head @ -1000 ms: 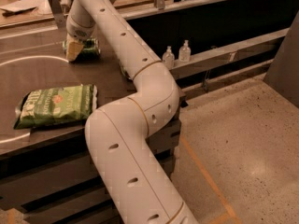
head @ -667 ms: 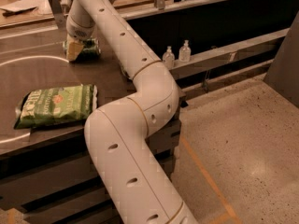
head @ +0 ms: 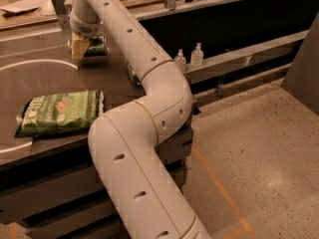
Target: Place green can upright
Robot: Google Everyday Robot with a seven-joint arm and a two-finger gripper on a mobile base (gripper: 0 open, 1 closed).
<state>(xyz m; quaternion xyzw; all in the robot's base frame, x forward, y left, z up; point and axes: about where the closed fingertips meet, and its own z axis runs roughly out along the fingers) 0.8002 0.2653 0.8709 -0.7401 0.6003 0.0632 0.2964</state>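
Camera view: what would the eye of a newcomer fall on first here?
The big white arm fills the middle, bending from the bottom edge up to the far left. Its tool is at the far side of the dark table, gripping the green can, which seems to be on its side. Nearer, at the left, a flat green chip bag lies on the table.

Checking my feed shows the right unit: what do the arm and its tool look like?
The arm is cream-white: thick tubular links, rounded joints with thin tan seams, small dark oval holes. The tool, gripping the green can just off the counter, has a pale-yellow tip.
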